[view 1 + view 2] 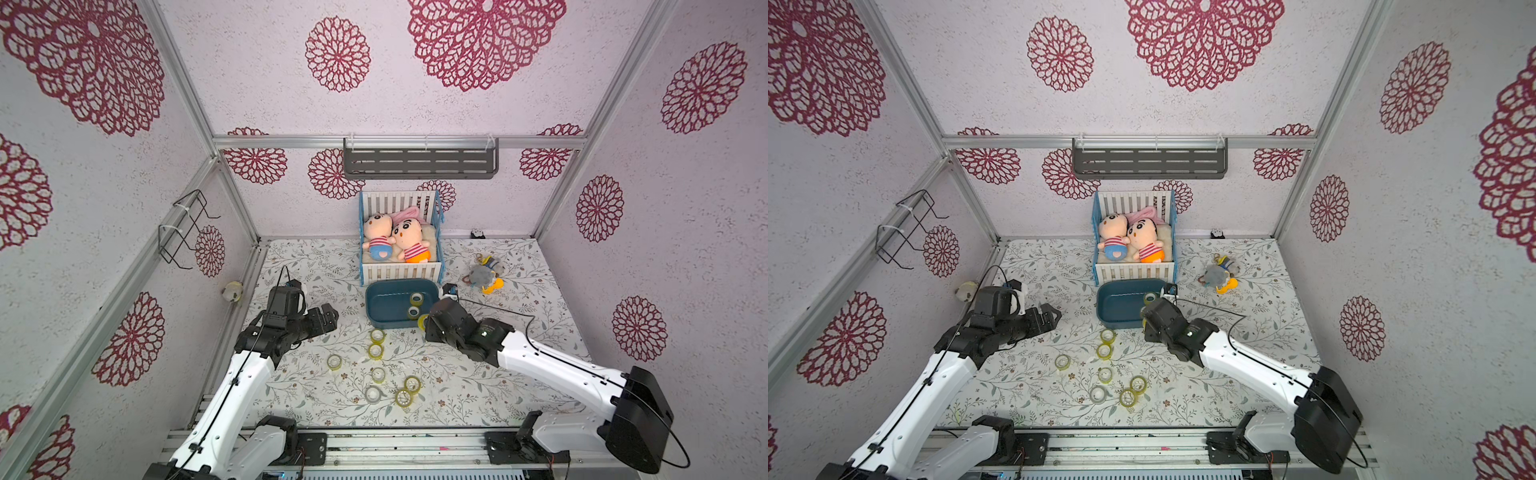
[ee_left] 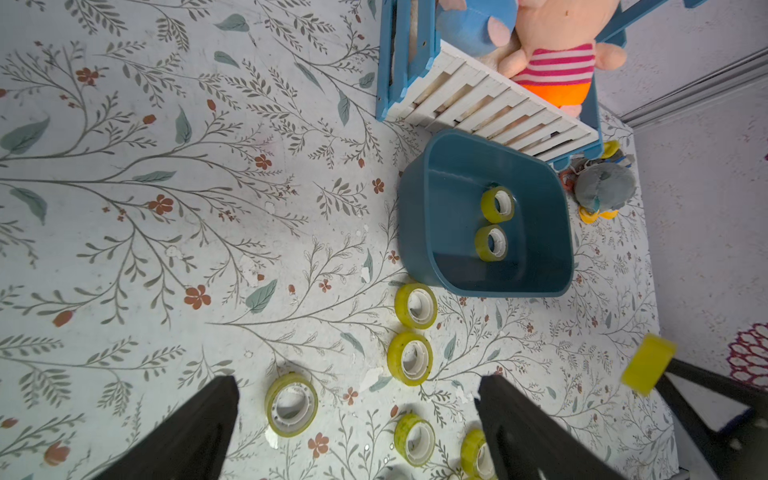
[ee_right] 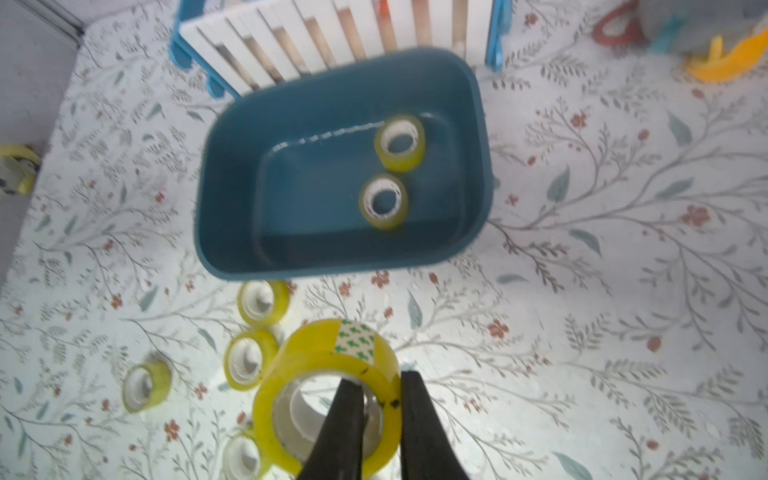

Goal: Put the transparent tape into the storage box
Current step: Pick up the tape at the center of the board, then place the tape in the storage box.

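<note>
right gripper (image 3: 379, 386) clenched on the transparent tape (image 3: 307, 361), one jaw through the core and one outside, so the roll can't slip; it hangs at the five o'clock corner of the storage box (image 1: 380, 305), two rolls (image 3: 384, 222) already inside, loose rolls (image 1: 377, 336) at six o'clock; left gripper (image 2: 357, 380) spread wide and empty at nine o'clock, clear of the drop

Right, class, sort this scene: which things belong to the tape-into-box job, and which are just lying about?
Part of the job: storage box; two tape rolls inside it; held tape roll, pinched by the right gripper; loose tape rolls.

Lying about: toy crib; plush dolls; grey plush toy; wall shelf; wire rack.
</note>
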